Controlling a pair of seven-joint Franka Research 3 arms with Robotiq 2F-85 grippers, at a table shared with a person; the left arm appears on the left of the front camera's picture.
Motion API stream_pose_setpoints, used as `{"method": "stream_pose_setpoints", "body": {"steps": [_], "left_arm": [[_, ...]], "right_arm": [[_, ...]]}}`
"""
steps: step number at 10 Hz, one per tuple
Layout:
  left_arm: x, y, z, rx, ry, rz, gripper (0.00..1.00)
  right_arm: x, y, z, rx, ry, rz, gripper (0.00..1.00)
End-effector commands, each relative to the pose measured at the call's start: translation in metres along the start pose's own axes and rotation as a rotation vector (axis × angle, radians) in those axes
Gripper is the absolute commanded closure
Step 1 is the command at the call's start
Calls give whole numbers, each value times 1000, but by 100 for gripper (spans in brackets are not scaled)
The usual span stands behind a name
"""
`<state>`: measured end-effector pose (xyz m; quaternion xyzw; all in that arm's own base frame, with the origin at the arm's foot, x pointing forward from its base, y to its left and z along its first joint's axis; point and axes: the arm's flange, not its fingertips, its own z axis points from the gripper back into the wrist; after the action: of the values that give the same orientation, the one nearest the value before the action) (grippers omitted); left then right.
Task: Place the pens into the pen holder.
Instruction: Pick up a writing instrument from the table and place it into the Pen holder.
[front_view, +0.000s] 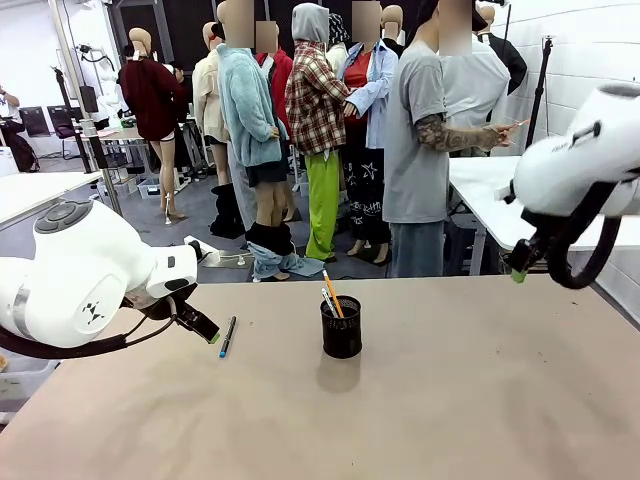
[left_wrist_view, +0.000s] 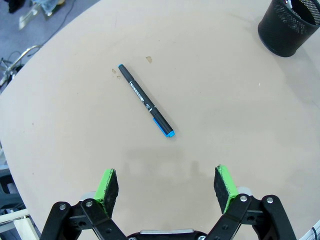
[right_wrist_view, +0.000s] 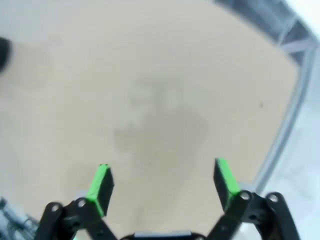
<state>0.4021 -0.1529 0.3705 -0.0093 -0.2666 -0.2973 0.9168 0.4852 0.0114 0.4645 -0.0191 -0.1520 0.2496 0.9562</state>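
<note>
Your left gripper (left_wrist_view: 165, 176) hangs wide open and empty over the table (left_wrist_view: 75, 140). The dark pen with the blue end (left_wrist_view: 146, 101) lies flat at its 12 o'clock, untouched. The pen holder (left_wrist_view: 289, 27) stands at 2 o'clock, well apart, with an orange pen (front_view: 332, 292) in it. Your right gripper (right_wrist_view: 161, 167) is wide open too, holding nothing.

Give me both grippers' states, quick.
Left gripper: open, holding nothing; a pen lies ahead of it.
Right gripper: open, holding nothing.
</note>
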Motion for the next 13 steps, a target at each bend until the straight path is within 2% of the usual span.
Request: {"method": "stream_pose_setpoints", "body": {"steps": [1,2,3,5,7,10,13], "left_arm": [[0,0,0,0,0,0,0],[11,-1,-7,15,43,44,0],[32,1,-21,55,88,74,0],[72,2,-49,95,175,115,0],[95,6,-69,41,217,186,0],[109,20,-99,10,274,291,0],[107,31,-122,23,338,341,0]], "right_arm": [[22,11,13,63,22,-19,0],[19,12,12,61,50,-17,0],[17,13,6,69,33,-16,0],[16,12,20,46,37,-5,0],[16,12,20,46,37,-5,0],[16,12,20,46,37,-5,0],[16,12,20,46,37,-5,0]]}}
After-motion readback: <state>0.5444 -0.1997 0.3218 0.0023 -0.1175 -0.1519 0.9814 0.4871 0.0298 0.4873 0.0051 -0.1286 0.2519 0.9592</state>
